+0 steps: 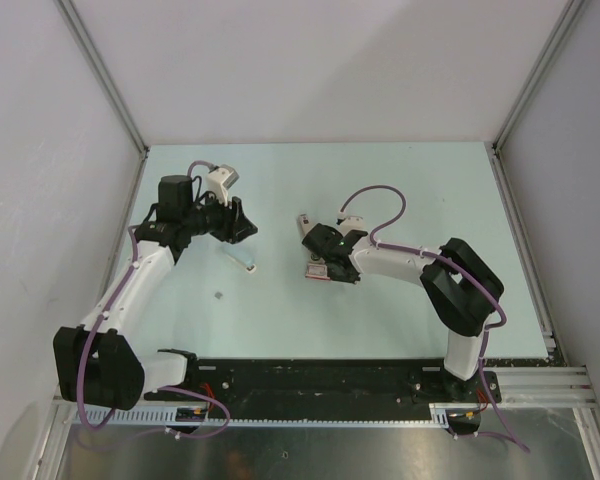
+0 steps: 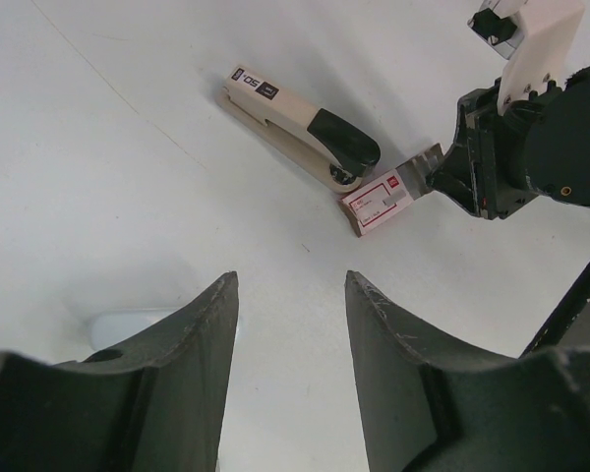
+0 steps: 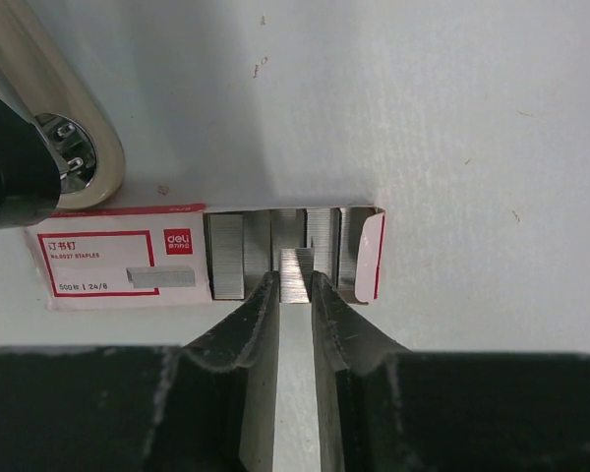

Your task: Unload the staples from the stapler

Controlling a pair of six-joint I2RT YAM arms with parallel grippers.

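Between white walls, pale table; right hand pinches staples.

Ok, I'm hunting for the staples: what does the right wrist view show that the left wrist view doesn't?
Only right wrist: a close-up of the grey staple strips in the open red-and-white box, one pinched between the fingers of the right hand. Only left wrist: the whole stapler and the open left hand. Both: that box, the stapler's black end, the right hand.
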